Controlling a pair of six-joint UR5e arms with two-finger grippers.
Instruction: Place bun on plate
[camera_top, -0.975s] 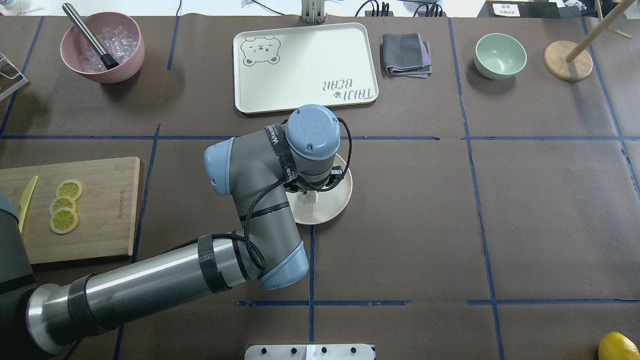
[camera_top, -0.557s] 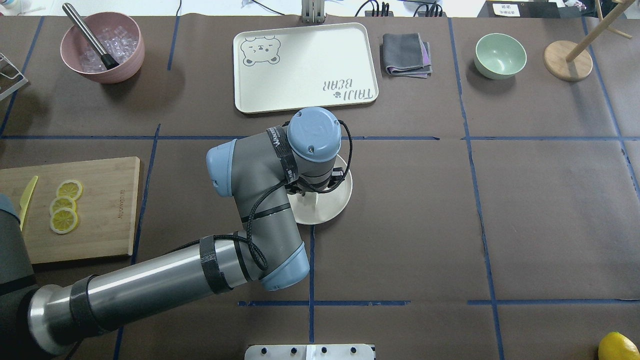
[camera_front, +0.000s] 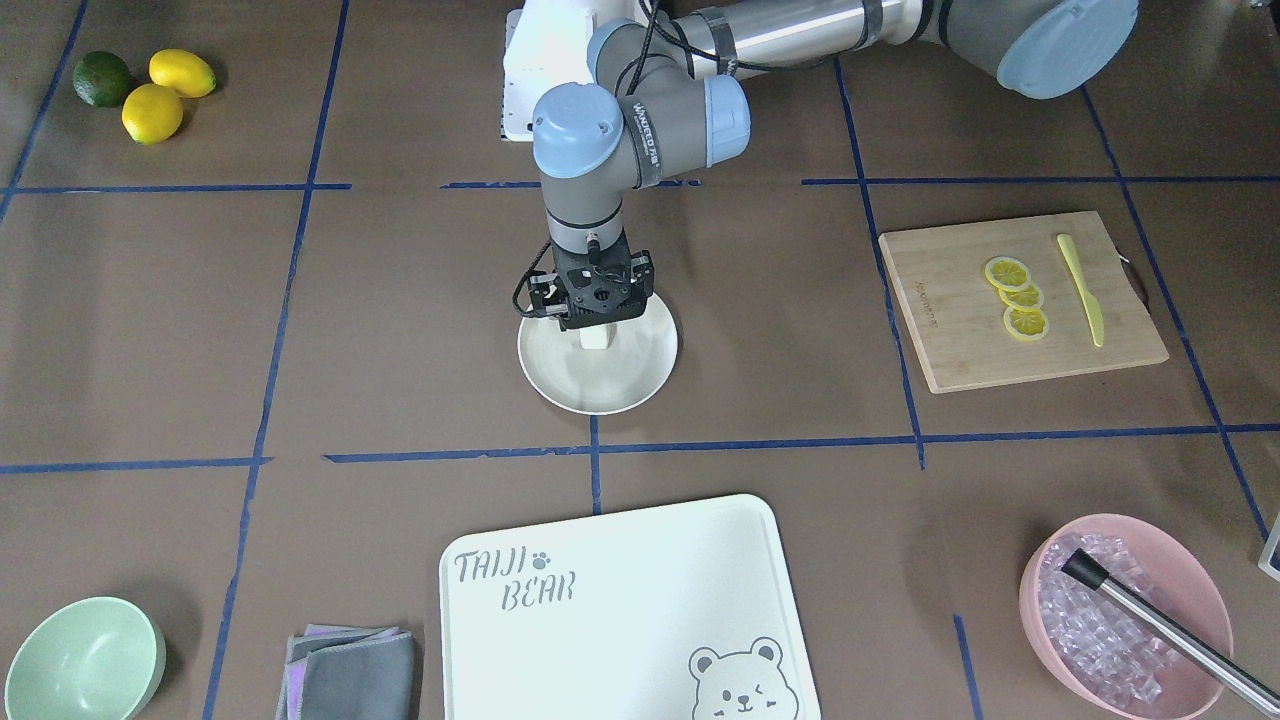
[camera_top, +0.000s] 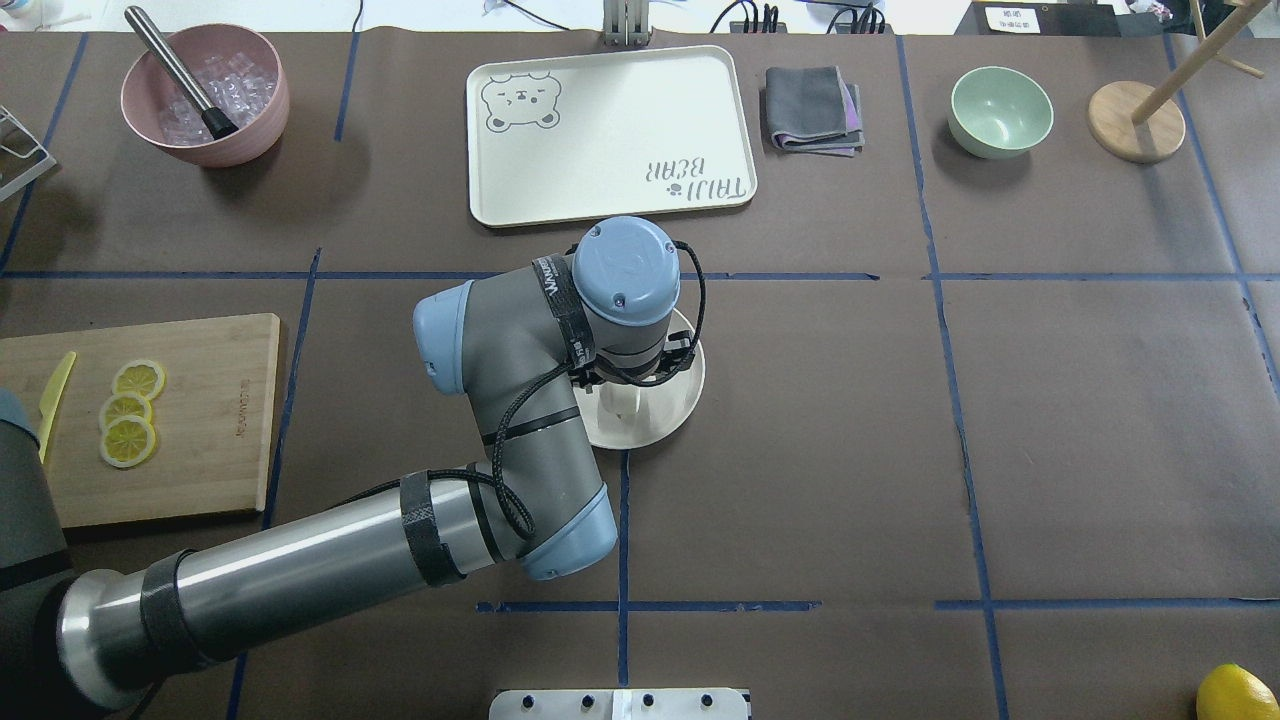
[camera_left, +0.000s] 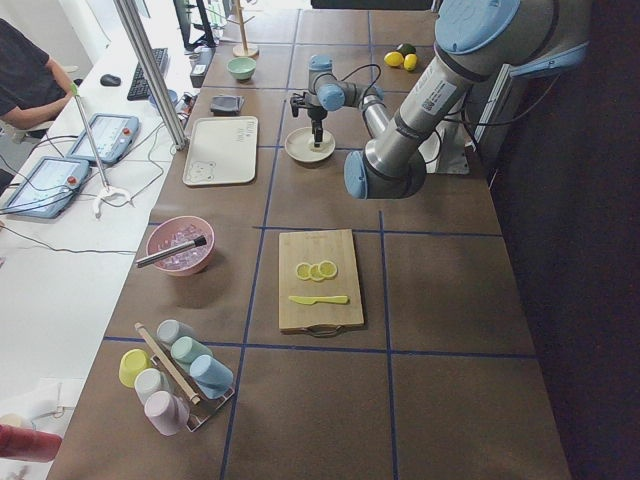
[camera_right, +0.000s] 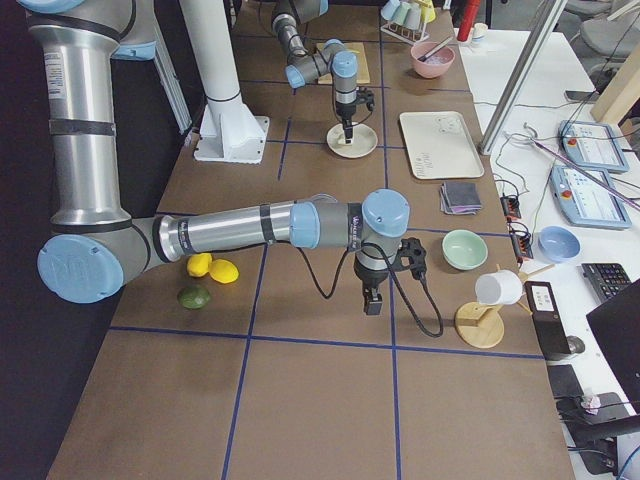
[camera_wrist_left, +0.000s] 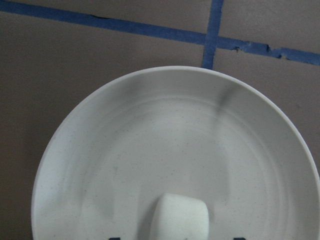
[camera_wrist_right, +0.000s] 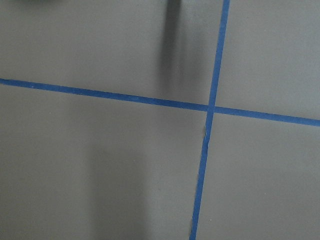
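The bun (camera_front: 594, 339), a small white lump, sits on the round cream plate (camera_front: 640, 385) near the table's middle, toward the plate's robot-side half. My left gripper (camera_front: 593, 318) hangs straight down just above it. In the left wrist view the bun (camera_wrist_left: 180, 216) rests on the plate (camera_wrist_left: 150, 125), and only two dark fingertip corners show at the bottom edge, wide apart and clear of the bun, so the gripper is open. My right gripper (camera_right: 372, 300) hovers over bare table far to the robot's right; I cannot tell whether it is open or shut.
A bear-printed tray (camera_top: 610, 135) lies beyond the plate, with a folded grey cloth (camera_top: 812, 108) and a mint bowl (camera_top: 1000, 110) to its right. A cutting board (camera_top: 150, 420) with lemon slices is at the left, a pink ice bowl (camera_top: 205, 95) at the far left.
The left wrist has stayed in place over the plate. The bun stays at the same spot on the plate.
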